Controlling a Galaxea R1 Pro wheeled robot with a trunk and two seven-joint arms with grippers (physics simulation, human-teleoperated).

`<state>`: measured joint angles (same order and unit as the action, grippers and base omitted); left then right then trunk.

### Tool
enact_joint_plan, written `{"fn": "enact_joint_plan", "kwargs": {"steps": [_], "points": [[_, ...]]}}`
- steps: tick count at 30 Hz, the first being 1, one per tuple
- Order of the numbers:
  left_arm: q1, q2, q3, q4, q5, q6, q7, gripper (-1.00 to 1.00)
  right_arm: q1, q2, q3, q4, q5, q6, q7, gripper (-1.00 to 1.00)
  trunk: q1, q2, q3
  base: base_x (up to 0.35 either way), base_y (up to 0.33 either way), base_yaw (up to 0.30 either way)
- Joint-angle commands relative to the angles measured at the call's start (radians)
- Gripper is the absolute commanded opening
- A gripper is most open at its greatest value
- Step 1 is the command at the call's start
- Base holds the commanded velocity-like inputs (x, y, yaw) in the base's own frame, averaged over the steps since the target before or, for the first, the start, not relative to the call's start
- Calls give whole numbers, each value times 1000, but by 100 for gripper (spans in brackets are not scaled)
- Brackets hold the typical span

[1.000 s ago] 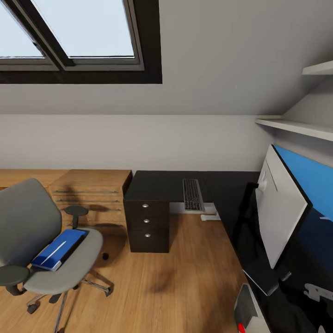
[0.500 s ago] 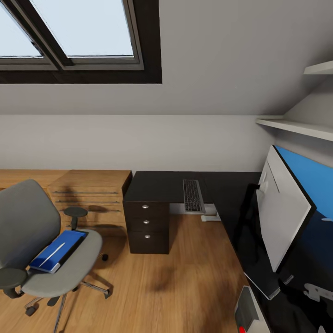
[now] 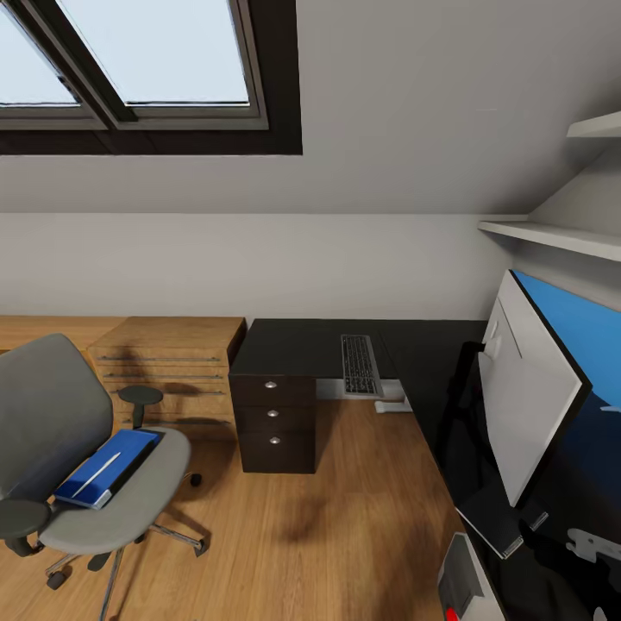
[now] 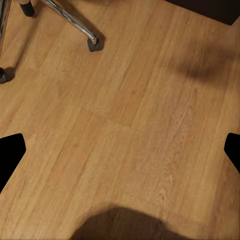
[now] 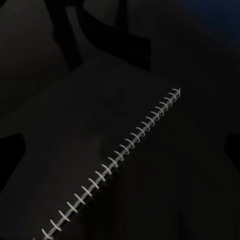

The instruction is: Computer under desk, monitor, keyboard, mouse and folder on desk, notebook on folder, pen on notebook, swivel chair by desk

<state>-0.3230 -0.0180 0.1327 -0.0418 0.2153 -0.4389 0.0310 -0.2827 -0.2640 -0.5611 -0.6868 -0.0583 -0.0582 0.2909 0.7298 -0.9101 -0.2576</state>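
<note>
Folder [image 3: 108, 468] sits on the swivel chair [image 3: 78, 457] left of the tabletop [image 3: 302, 345], awaiting pickup; both hands spread, holding nothing.

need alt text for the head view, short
A blue folder lies on the seat of a grey swivel chair at left, on wood flooring. A keyboard sits on the black desk ahead; a monitor stands near right, under a skylight.
</note>
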Motion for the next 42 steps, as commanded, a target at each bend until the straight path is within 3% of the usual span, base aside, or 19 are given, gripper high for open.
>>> {"fn": "enact_joint_plan", "kwargs": {"steps": [1,6,19,42], "points": [[-1,0,8,0,-5,-3,2,100,-1,0,-3,1,-6,-2,8,100,4,-8,-5,0,0,0],[-1,0,7,0,-5,-3,1,100,-1,1,-3,1,-6,-2,2,100,23,-43,-20,0,0,0],[-1,0,7,0,-5,-3,1,100,-1,2,-3,1,-5,-2,-7,100,23,-43,-20,0,0,0],[-1,0,7,0,-5,-3,1,100,-1,3,-2,3,-5,-2,-7,100,111,-204,-92,0,0,0]]}}
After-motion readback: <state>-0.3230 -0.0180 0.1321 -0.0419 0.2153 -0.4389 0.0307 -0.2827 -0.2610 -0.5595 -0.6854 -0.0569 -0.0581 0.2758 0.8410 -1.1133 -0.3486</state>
